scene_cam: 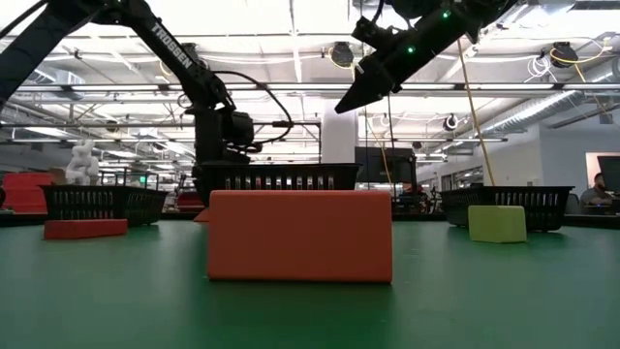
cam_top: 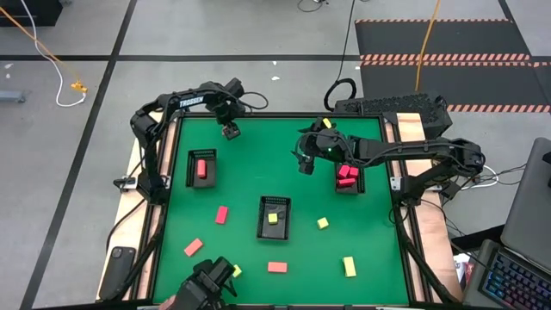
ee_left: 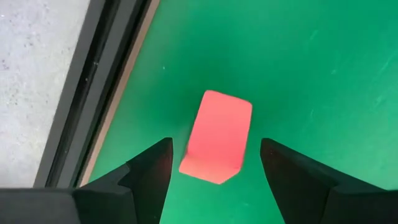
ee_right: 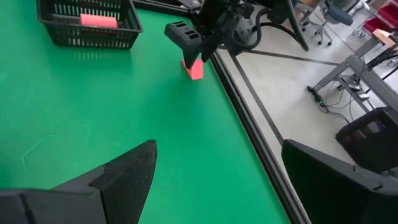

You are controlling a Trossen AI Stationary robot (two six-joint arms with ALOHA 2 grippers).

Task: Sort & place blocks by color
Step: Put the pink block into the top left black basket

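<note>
My left gripper hangs open near the table's far edge, left of centre. A salmon-pink block lies flat on the green mat between its fingers, with a gap on each side. The right wrist view shows the same block under the left gripper, close to the table's rim. My right gripper is open and raised above the mat, left of the right tray. Other blocks lie loose: a red one, salmon ones and yellow ones.
Three black slotted trays stand on the mat. The left tray holds a pink-red block, the centre tray a yellow one, and the right tray several pink-red ones. A dark device sits at the near edge. The table's raised rim runs close beside the left gripper.
</note>
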